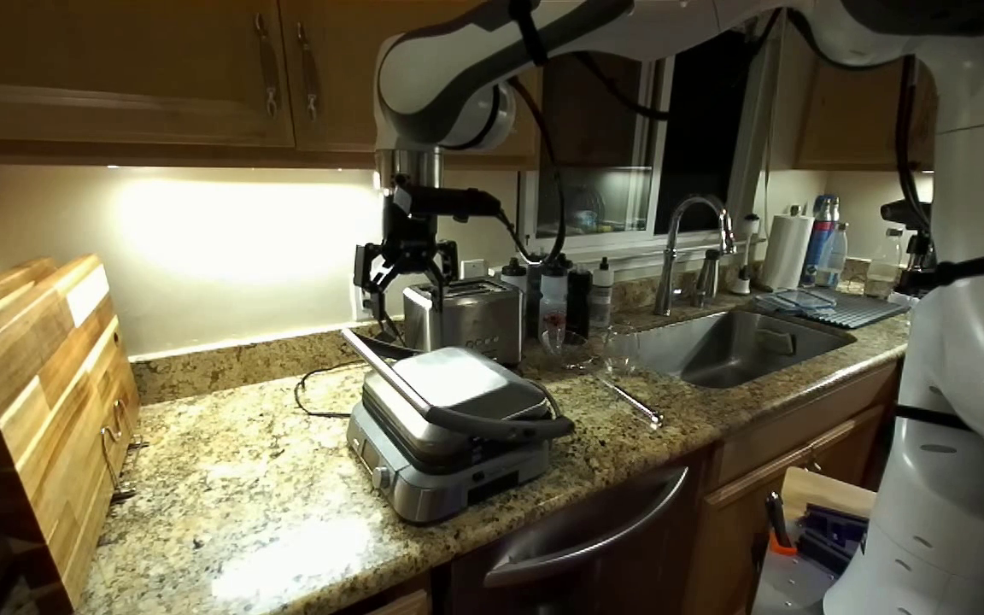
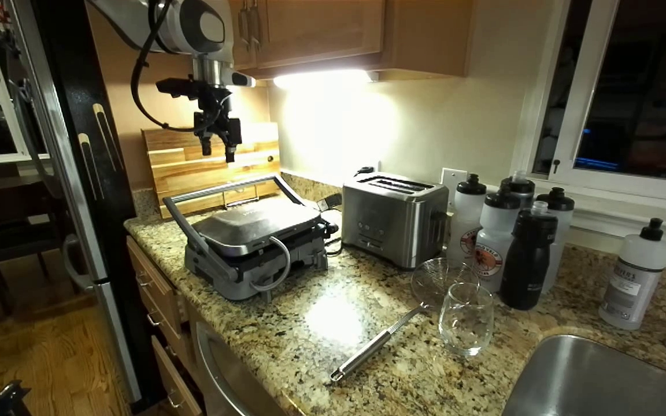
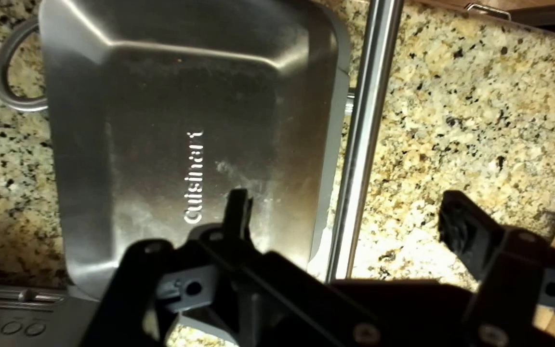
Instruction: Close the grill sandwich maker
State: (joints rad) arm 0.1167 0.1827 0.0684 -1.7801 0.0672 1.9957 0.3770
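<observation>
The silver-grey grill sandwich maker [image 1: 466, 380] sits on the counter and shows in both exterior views [image 2: 261, 222]. Its lid lies flat over the base, and the grill plates are hidden. The lid, marked Cuisinart, fills much of the wrist view [image 3: 191, 96]. The silver handle bar [image 1: 385, 371] stands raised off the lid's edge [image 2: 223, 188]. My gripper [image 1: 411, 303] hangs pointing down above the handle side, apart from it [image 2: 218, 153]. In the wrist view the gripper [image 3: 345, 200] is open and empty. The bar [image 3: 364, 120] appears between its fingers, lower down.
A silver toaster [image 2: 393, 219] stands beside the grill, near the wall. Several bottles [image 2: 503, 231], a strainer [image 2: 367, 346] and a clear glass [image 2: 466, 318] stand or lie toward the sink [image 1: 740, 342]. Wooden boards [image 1: 56, 410] lean at the counter's end. Cabinets [image 1: 116, 68] hang above.
</observation>
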